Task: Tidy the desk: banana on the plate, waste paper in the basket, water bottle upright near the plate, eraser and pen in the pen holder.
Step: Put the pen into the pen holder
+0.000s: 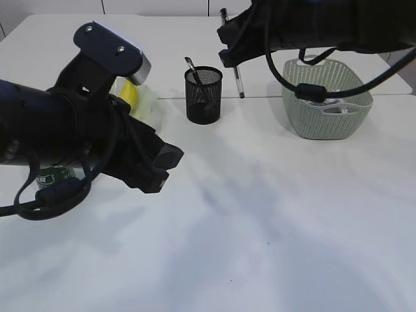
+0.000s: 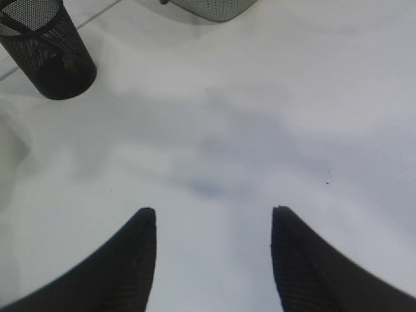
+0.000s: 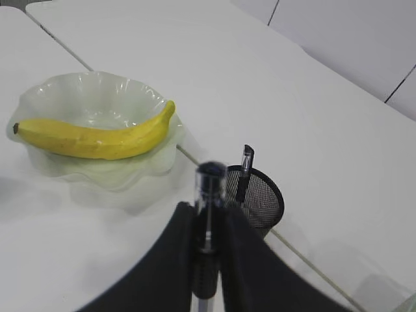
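Right wrist view: the right gripper clamps a pen above the table, near the pen holder; next, centre it over the mouth and release. The left gripper hangs open, empty.

Office-like: white desk, mesh pen holder.

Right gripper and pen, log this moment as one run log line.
right gripper: shut on pen | pen holder: one pen inside | banana: on plate | left gripper: open
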